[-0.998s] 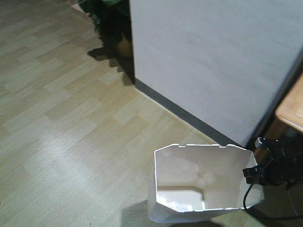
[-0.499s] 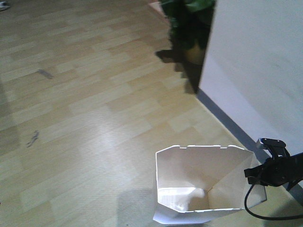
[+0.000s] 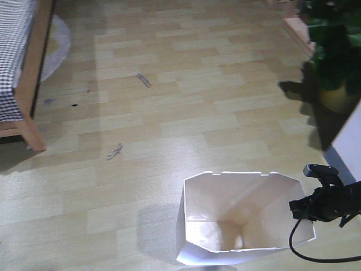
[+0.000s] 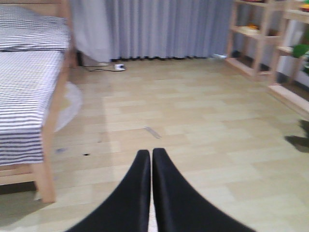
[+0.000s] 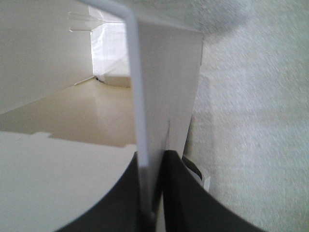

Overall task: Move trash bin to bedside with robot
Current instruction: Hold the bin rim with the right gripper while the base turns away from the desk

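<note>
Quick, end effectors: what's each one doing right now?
Left end effector: closed, empty.
Right end effector: closed on the trash bin rim.

No text, label, brand, number or sign can be read in any view. The white wall of the trash bin (image 3: 225,197), pinched in the right gripper (image 5: 152,159), is noted as plain, with no print legible on it.
</note>
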Available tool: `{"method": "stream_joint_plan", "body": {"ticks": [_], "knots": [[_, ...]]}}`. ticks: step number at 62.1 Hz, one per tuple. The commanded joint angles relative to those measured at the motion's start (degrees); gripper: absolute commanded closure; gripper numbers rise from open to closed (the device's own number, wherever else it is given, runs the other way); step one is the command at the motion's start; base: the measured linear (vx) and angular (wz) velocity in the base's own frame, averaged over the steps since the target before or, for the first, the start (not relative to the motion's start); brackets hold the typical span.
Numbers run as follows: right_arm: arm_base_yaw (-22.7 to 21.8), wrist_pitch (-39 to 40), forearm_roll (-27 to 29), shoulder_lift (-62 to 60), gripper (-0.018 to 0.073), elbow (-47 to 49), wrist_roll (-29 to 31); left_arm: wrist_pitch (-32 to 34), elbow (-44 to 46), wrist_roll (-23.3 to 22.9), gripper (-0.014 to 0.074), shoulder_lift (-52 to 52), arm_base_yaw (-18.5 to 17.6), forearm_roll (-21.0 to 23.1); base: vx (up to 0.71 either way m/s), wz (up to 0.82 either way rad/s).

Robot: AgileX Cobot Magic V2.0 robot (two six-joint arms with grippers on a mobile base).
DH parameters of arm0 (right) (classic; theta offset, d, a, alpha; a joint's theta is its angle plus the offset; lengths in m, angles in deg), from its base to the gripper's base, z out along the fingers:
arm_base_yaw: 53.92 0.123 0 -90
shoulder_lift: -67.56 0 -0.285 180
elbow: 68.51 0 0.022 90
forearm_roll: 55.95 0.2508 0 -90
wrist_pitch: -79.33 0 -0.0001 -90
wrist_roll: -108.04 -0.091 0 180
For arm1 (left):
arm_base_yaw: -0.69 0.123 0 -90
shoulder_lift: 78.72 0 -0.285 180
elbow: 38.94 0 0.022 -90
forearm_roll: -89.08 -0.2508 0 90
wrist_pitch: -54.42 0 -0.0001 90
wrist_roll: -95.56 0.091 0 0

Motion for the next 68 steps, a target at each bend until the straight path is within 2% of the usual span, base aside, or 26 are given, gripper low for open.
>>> {"method": "stream_joint_plan", "body": {"ticks": [1, 24, 68], "knots": [[-0.23, -11.5, 0.96, -3.82, 0.0566, 0.18, -0.01, 4.03, -1.65, -0.45, 0.0602, -0.56, -0.15, 0.24, 0.22, 0.55], [-0.23, -11.5, 0.96, -3.82, 0.0566, 0.18, -0.01, 4.03, -1.65, -0.45, 0.0602, -0.56, -0.15, 0.24, 0.25, 0.33], [-0.23, -11.5, 0.96, -3.82, 0.0566, 0.18, -0.01, 4.03, -1.65, -0.45, 0.0602, -0.56, -0.15, 0.24, 0.36, 0.02]]}}
